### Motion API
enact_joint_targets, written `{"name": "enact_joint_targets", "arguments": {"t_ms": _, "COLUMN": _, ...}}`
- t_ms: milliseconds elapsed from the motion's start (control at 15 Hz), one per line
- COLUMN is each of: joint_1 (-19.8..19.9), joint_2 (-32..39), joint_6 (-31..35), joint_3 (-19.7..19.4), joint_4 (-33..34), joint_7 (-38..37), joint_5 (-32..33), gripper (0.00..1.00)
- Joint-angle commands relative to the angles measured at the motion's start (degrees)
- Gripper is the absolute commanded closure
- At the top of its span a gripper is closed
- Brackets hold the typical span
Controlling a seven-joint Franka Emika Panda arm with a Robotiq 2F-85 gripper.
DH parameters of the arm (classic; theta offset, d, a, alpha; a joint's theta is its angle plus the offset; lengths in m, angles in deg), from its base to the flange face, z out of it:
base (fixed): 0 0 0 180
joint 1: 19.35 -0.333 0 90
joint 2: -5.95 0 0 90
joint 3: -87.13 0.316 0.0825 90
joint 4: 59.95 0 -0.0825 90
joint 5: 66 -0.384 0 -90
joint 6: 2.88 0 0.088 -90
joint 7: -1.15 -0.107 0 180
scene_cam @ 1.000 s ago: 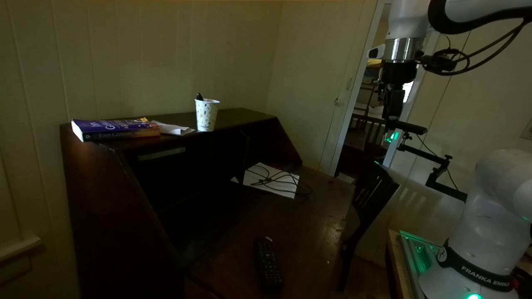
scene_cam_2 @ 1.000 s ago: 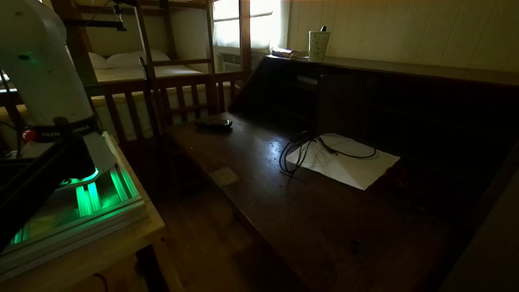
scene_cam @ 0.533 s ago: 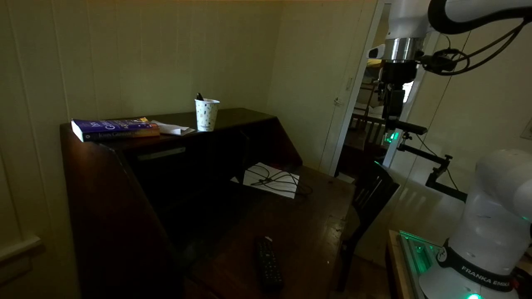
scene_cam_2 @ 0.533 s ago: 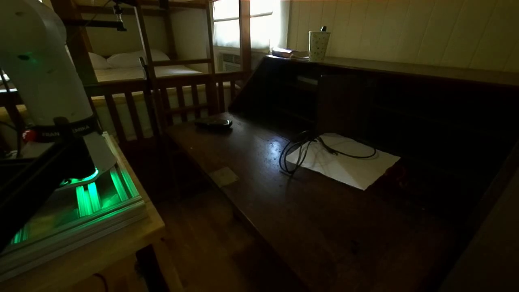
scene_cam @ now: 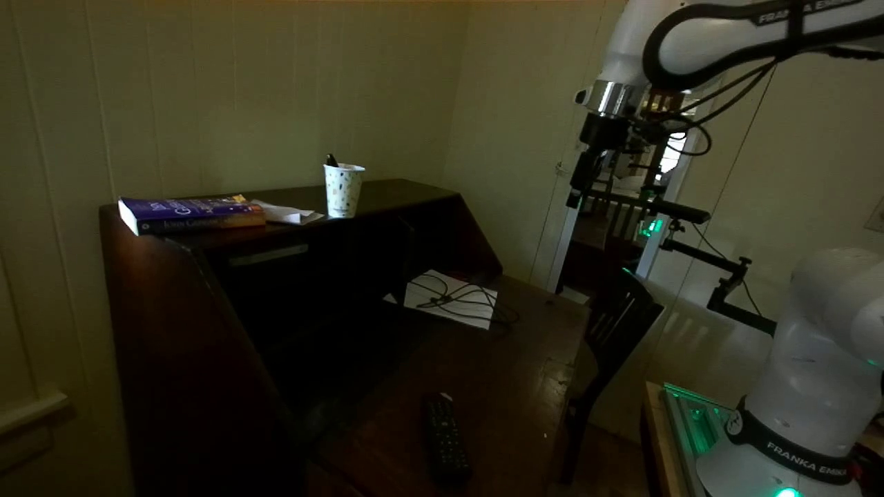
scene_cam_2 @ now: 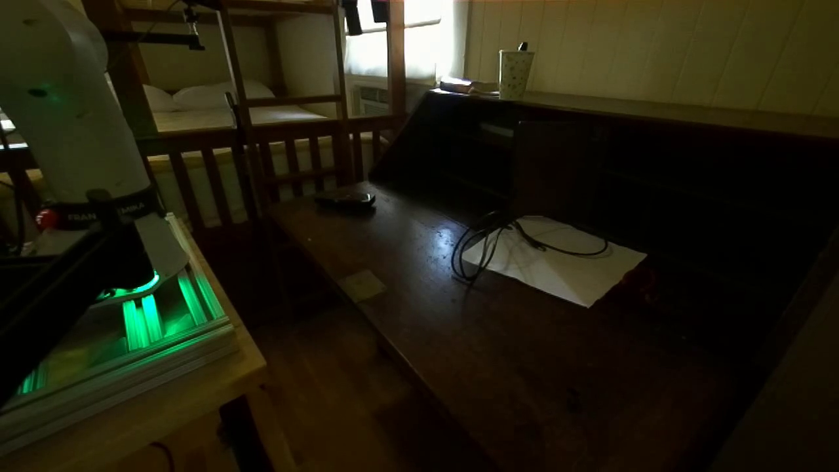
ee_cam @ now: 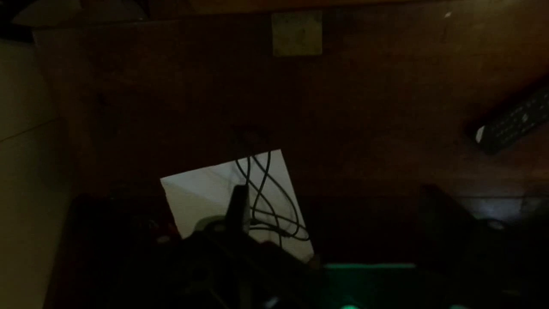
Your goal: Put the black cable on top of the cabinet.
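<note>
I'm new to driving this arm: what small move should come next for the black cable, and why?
In an exterior view the jaws hang well above the black cable; in the wrist view they stand open, the cable, partly across the sheet of paper, showing nearer one jaw than the other. So probably shift sideways to centre the jaws over the cable before lowering.

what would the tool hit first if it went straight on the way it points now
Most likely the dark desk surface beside the white paper, though depth is unclear and the tool could meet the black cable instead.
</note>
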Motion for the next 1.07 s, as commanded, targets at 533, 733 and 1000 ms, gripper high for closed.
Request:
{"name": "enact_joint_targets", "arguments": {"t_ms": 533, "joint_1": 1.40, "joint_2": 34.68, "joint_6": 22.32, "joint_3": -5.96, "joint_4": 12.32, "joint_7": 13.03, "joint_5": -16.45, "gripper": 0.00}}
{"name": "enact_joint_targets", "arguments": {"t_ms": 733, "joint_1": 2.64, "joint_2": 31.64, "joint_6": 21.95, "joint_3": -4.01, "joint_4": 9.39, "joint_7": 9.97, "joint_5": -13.45, "gripper": 0.00}}
{"name": "enact_joint_targets", "arguments": {"t_ms": 1000, "joint_1": 2.86, "joint_2": 30.38, "joint_6": 21.93, "joint_3": -3.88, "joint_4": 9.43, "joint_7": 10.00, "joint_5": -13.49, "gripper": 0.00}}
